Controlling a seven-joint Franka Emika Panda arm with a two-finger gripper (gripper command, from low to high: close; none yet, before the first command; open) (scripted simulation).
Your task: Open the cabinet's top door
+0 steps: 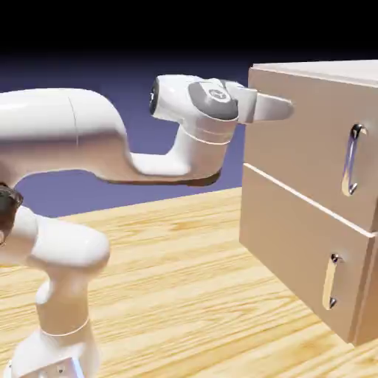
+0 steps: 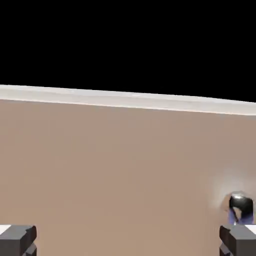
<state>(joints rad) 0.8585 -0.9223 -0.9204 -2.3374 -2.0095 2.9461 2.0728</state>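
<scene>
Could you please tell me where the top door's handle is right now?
In the exterior view, the handle is at the right, upright on the top door, near its right edge and above the lower door's handle.

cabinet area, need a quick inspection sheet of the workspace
surface: light wood-grain table
job's things: cabinet with top door closed, its long silver handle upright; lower door closed, smaller silver handle
clutter: nothing seen
grippers: tool open, tips wide apart, nothing between them but the view of the door; handle end near the right tip
cables: nothing seen
surroundings: plain blue-violet backdrop, black above
</scene>
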